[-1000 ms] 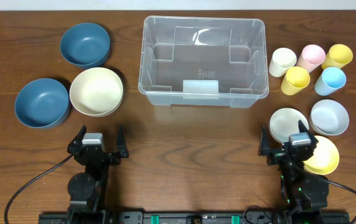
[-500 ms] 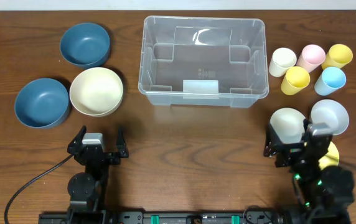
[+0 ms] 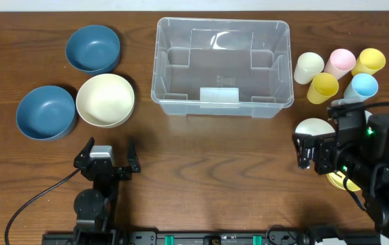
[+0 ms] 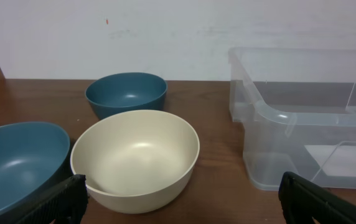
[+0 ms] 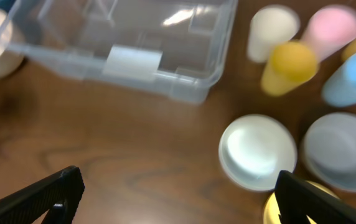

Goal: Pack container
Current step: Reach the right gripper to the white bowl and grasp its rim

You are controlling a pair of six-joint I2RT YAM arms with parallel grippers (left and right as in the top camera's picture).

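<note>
Overhead: large clear rectangular plastic container (image 3: 223, 21) sits centre-far on the brown wooden table (image 3: 201, 156), empty, long axis running left-right. Right gripper (image 5: 179, 180) is raised above the cluster of small bowls at right, jaws spread wide, holding nothing. From it the container lies forward and to the left, so anything lifted here probably has to travel that diagonal and clear the near rim. The small white round bowl (image 3: 313, 127) pokes out just beyond the gripper and looks like the likely first pick. The right wrist view is blurred but shows that bowl roughly between the fingers, lower down.

Left gripper (image 3: 109, 144) is parked low at the near edge, also wide and empty. The container is forward-right of it, with the cream round bowl (image 3: 105, 100) straight ahead. Right arm is slightly nearer the container.

Versus a second ago: right arm has risen from its parked pose and moved forward. It now hides the pale blue-white bowl and most of the yellow bowl (image 3: 337, 180) from overhead. Left arm, container, big bowls and cups unchanged.
</note>
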